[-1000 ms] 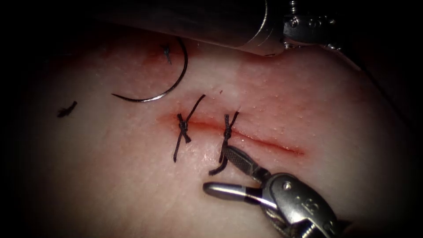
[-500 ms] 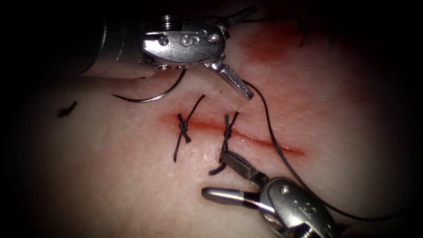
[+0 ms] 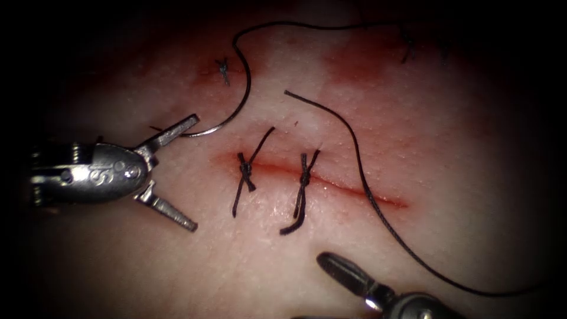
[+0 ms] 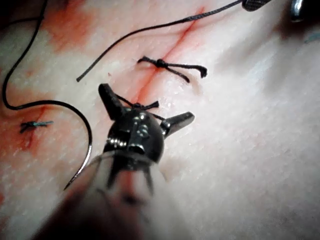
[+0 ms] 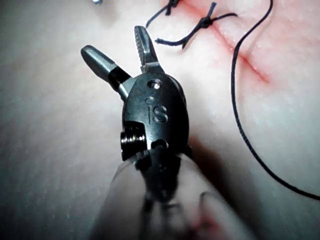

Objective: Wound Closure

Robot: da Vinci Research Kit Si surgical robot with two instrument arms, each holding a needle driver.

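Endoscope view: the tissue (image 3: 484, 147) lies broad under the light, its cut (image 3: 354, 190) running left to right with two knotted stitches (image 3: 245, 171) across its left half and the right stretch not yet closed; a judgement, but the needle seems parked clear of the wound so the next bite can be set up; the thread (image 3: 378, 212) trails from beyond the cut, crosses it right of the second stitch and runs off toward the right, held by neither tool; the left tool (image 3: 177, 171), left of the cut, has its jaws spread wide and empty, the upper one just beside the needle's point; the right tool (image 5: 122, 52), below the cut, is likewise open and holds nothing; the needle (image 3: 236, 106) rests loose on the tissue above and left of the cut, not in it; smallest, a cut end of thread (image 3: 223, 70) lies by a red stain.
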